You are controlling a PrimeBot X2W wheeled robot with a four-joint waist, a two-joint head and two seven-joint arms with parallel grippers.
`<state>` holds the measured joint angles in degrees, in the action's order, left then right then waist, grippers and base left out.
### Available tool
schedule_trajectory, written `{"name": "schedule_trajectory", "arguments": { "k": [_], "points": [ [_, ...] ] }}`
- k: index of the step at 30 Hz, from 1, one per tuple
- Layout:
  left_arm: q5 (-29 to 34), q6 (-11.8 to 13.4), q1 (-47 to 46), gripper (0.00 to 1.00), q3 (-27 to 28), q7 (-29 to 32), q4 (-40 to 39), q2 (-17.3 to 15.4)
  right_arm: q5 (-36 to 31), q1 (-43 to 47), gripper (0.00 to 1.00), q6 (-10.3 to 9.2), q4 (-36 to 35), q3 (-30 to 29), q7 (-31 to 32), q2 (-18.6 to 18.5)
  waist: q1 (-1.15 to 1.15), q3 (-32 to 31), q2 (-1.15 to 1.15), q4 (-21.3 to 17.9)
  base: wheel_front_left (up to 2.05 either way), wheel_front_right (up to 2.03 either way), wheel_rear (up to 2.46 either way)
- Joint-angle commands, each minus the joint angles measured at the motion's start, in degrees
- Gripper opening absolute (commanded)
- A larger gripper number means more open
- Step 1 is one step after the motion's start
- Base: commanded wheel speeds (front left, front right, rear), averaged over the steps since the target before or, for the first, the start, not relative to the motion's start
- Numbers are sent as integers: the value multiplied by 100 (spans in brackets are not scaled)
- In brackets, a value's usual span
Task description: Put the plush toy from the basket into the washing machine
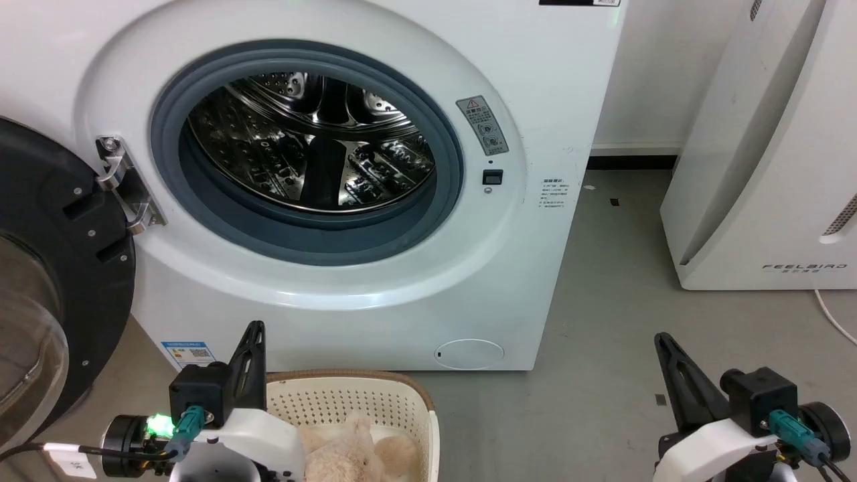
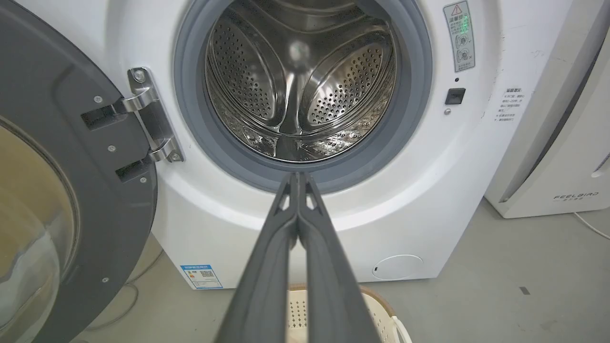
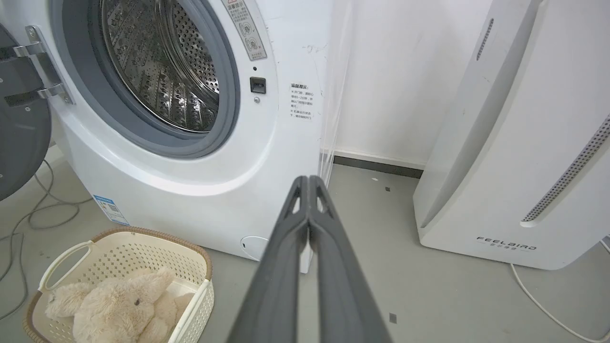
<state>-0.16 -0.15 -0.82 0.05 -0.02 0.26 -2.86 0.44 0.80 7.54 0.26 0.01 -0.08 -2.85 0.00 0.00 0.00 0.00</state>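
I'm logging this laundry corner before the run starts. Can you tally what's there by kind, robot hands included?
washing machine: 1
basket: 1
plush toy: 1
white FEELBIRD appliance: 1
hands: 2, left hand and right hand
Total: 6

From my head view, the washing machine [image 1: 535, 221] takes the upper left, with its door [image 1: 67, 268] swung out at the left edge. The basket [image 1: 348, 402] sits on the floor [image 1: 602, 348] before it at bottom centre, the plush toy [image 1: 348, 455] inside. Another appliance [image 1: 756, 167] stands at the right.
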Motion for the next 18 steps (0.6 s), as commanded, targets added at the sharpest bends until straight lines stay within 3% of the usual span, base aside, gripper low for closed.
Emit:
{"name": "schedule_trajectory", "arguments": {
  "k": [1,2,3,18],
  "points": [
    [16,15,82,0,-5,2,-26,-1,-44,-80,0,-5,-26,-1,8,-3,0,0,0,0,0,0,0],
    [0,0,0,0,-1,-1,0,0,0,0,0,0,0,-1,-1,0,0,0,0,0,0,0,0],
    [-1,0,-1,100,1,-3,3,0,4,2,100,0,1,-1,-4,0,0,0,0,0,0,0,0],
    [-74,112,-54,100,-75,-147,72,0,148,-4,100,-1,-40,-94,-147,0,0,47,0,0,0,0,0]
  ]
}}
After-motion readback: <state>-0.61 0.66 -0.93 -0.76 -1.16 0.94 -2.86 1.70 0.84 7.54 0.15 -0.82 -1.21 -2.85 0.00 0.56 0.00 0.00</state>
